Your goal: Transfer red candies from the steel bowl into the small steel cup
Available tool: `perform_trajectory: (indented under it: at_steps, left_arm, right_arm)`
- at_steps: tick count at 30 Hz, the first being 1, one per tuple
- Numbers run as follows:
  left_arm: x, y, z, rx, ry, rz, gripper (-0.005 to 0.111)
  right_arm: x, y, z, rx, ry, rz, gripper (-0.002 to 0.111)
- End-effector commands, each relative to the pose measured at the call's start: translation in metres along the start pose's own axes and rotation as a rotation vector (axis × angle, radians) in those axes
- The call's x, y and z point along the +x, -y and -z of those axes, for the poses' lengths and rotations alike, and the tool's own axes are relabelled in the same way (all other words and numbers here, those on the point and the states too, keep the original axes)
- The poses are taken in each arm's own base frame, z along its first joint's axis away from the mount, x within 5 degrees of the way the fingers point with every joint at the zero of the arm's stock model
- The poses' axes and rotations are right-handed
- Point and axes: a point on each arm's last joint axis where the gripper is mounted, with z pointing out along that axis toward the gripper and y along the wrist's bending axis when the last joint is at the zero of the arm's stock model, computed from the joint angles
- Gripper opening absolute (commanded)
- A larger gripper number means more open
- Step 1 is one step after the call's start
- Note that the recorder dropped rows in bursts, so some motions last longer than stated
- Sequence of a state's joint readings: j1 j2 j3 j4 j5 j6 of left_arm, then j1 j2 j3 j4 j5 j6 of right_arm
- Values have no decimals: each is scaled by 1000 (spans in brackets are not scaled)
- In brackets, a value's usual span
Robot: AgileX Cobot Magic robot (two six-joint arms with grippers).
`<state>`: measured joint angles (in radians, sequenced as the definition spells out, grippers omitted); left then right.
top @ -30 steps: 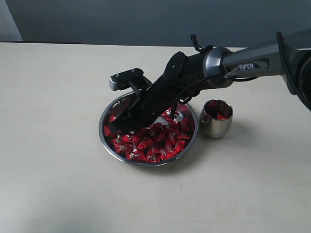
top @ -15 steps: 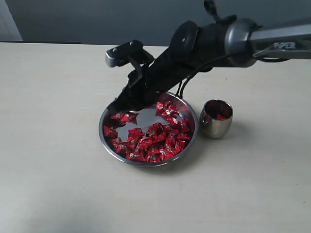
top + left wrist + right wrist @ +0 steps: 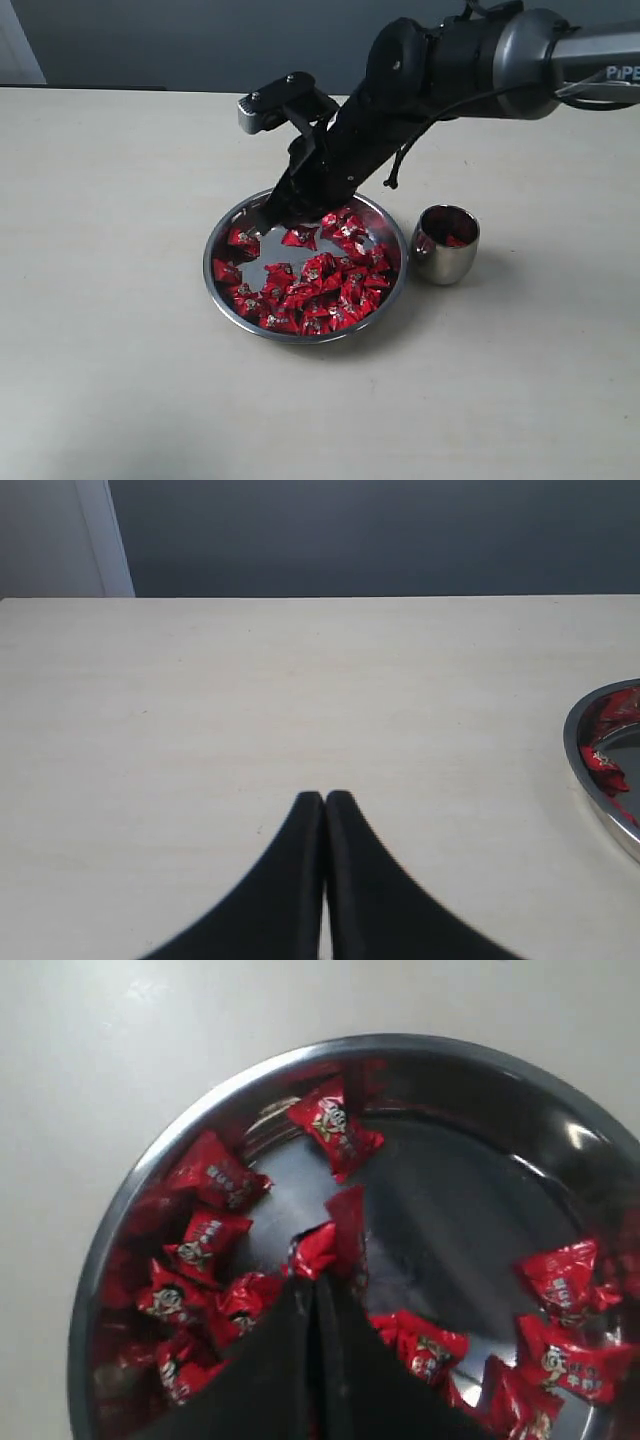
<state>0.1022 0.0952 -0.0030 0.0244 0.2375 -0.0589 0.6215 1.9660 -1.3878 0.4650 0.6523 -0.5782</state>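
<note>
The steel bowl (image 3: pixel 214 290) sits mid-table with many red candies (image 3: pixel 320 290) heaped mostly on its near and right side. My right gripper (image 3: pixel 274 213) hangs just above the bowl's far left part, shut on one red candy (image 3: pixel 333 1238) that sticks out past its fingertips. Below it the bowl (image 3: pixel 128 1188) shows bare steel at centre and loose candies (image 3: pixel 208 1240) around. The small steel cup (image 3: pixel 445 250) stands upright right of the bowl, with something red (image 3: pixel 455 240) inside. My left gripper (image 3: pixel 325 798) is shut on nothing over bare table; the bowl's rim (image 3: pixel 574 754) is off to one side.
The pale table (image 3: pixel 120 350) spreads around the bowl and cup. The right arm (image 3: pixel 470 60) reaches in from the right, passing above and behind the cup. A dark wall (image 3: pixel 200 40) backs the far table edge.
My right gripper has lifted out of the candy pile and drawn up and slightly right, carrying one candy. The bowl's centre now shows bare steel.
</note>
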Motion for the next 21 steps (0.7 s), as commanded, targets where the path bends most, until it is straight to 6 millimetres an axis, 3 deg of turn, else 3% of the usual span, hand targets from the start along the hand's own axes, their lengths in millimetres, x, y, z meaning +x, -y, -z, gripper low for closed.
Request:
perform_trajectory:
  at_steps: [1,5,6,18,21]
  left_arm:
    - [0,0,0,4,8,-3,0]
    - [0,0,0,4,8,-3,0]
    - [0,0,0,4,8,-3,0]
    - [0,0,0,4,8,-3,0]
    - [0,0,0,4,8,-3,0]
  right_arm:
    - [2,9,-13,42,5,5,2]
    - [5,11,-18,49,-15,18,31]
    - [5,11,-18,57,-16,28,33]
    - [12,13,-22,68,-81,5,33]
    - [16,15,-32,60,-102,-8,33]
